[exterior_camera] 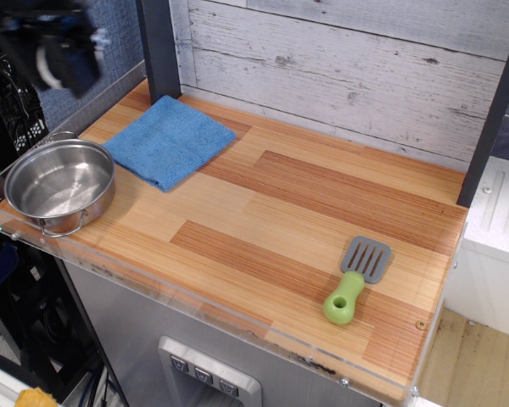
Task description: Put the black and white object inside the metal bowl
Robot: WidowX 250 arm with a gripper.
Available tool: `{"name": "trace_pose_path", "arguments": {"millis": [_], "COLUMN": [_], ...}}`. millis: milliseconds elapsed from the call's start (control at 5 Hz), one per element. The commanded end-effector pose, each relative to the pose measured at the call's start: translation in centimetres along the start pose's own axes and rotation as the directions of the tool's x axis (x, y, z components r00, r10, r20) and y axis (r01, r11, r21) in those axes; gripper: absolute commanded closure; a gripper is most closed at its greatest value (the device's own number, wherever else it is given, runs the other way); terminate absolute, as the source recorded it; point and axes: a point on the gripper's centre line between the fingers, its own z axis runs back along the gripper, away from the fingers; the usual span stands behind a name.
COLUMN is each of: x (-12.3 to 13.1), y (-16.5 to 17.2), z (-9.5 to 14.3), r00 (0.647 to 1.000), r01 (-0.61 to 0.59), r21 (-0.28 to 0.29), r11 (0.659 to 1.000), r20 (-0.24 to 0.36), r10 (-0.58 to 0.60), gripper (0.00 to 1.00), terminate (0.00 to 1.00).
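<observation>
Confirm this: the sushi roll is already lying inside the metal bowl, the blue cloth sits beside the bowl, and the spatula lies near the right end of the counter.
Not quite. The metal bowl is empty in the observation.image view. The sushi roll is up in the blurred gripper, above and behind the bowl at the top left. The blue cloth does sit beside the bowl, and the spatula lies near the right end.

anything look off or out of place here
Nothing is spilled or damaged. The metal bowl sits upright and empty at the table's left edge. The end effector is a motion-blurred shape high at top left, with a white patch, likely the black and white object, in it.
</observation>
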Motion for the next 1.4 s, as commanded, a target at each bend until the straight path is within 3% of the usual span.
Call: {"name": "trace_pose_path", "arguments": {"millis": [0, 200, 1000, 1200], "x": [-0.3, -0.4, -1.1, -1.4], "y": [6.8, 7.5, 5.5, 5.6], "z": [-2.7, -4.1, -2.8, -2.6], "r00": [0.989, 0.981, 0.988, 0.986], "r01": [-0.069, -0.088, -0.057, -0.079], "r21": [0.252, 0.234, 0.206, 0.210], "r11": [0.965, 0.968, 0.977, 0.975], "r20": [-0.109, -0.149, -0.128, -0.130], "r10": [0.100, 0.125, 0.085, 0.108], "gripper": [1.00, 1.00, 1.00, 0.00], "terminate": [0.00, 0.00, 0.00, 0.00]}}
